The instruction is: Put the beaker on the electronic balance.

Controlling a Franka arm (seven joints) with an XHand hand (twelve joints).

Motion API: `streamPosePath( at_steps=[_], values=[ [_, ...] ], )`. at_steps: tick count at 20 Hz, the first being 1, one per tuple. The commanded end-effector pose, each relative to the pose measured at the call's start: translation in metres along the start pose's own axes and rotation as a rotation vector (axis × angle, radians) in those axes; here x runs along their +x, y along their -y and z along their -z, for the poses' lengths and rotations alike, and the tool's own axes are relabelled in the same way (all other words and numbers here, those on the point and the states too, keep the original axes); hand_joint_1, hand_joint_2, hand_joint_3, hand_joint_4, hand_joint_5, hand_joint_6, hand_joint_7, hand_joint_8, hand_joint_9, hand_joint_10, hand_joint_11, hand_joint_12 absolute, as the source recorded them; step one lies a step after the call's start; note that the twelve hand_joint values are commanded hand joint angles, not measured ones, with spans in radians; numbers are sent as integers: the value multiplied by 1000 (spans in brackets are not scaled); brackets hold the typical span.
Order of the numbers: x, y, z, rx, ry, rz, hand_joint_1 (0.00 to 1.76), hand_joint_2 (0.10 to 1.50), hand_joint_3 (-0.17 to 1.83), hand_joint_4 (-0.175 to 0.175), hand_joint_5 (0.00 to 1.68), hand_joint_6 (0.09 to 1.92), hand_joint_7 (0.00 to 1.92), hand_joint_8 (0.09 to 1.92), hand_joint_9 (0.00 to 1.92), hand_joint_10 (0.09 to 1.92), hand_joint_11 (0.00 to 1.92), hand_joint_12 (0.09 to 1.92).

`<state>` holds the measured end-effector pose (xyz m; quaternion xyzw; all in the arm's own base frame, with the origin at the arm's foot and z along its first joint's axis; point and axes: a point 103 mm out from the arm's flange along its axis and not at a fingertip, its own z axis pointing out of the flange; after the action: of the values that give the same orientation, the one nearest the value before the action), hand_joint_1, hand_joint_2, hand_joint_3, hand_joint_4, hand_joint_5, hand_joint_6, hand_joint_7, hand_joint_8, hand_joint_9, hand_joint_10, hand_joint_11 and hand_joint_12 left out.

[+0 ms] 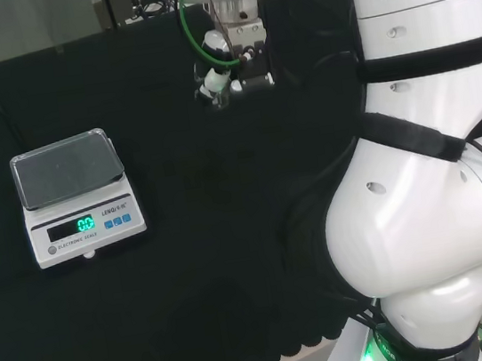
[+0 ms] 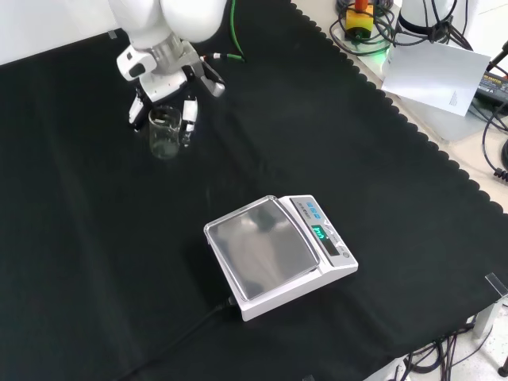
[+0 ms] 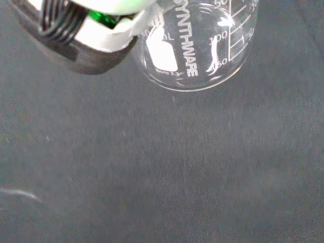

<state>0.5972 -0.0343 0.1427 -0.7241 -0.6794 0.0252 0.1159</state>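
Black cloth (image 2: 95, 262) with scalloped edge over bench; cables (image 2: 444, 24) and white sheet (image 2: 432, 75) beyond.

Clear beaker (image 2: 164, 132) — white markings; black cloth (image 2: 95, 262); white balance (image 2: 279, 255)

Through the wrist cam I've got the clear glass beaker (image 3: 202, 45) up close, white graduation marks on its wall, its base over the black cloth (image 3: 162, 167). A black and white part of the hand (image 3: 81, 35) sits right beside the beaker.
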Motion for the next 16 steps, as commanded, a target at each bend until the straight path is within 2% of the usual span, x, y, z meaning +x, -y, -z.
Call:
streamPosePath(
  at_steps=[1, 5, 9, 11, 12, 14, 16],
  values=[
    [6, 7, 12, -7, 16, 9, 1220, 1119, 158, -175, 801, 1278, 841, 1300, 1176, 1095, 1255, 1041],
    [16, 8, 14, 1, 16, 24, 1220, 1118, 157, -175, 805, 1273, 844, 1296, 1176, 1097, 1252, 1042],
    [49, 11, 22, 2, 23, 80, 1221, 1116, 158, -175, 809, 1268, 847, 1291, 1176, 1098, 1250, 1043],
    [73, 14, 28, 6, 36, 121, 1215, 968, 425, -88, 839, 1228, 914, 1316, 1187, 1087, 1259, 1033],
    [88, 15, 31, 12, 45, 145, 1214, 913, 530, -65, 848, 1229, 934, 1332, 1190, 1088, 1259, 1035],
    [118, 20, 36, 36, 78, 192, 1213, 865, 624, -45, 854, 1233, 948, 1349, 1192, 1089, 1260, 1037],
    [148, 27, 40, 64, 128, 243, 1215, 844, 663, -42, 860, 1233, 956, 1353, 1193, 1090, 1258, 1039]
  ],
)
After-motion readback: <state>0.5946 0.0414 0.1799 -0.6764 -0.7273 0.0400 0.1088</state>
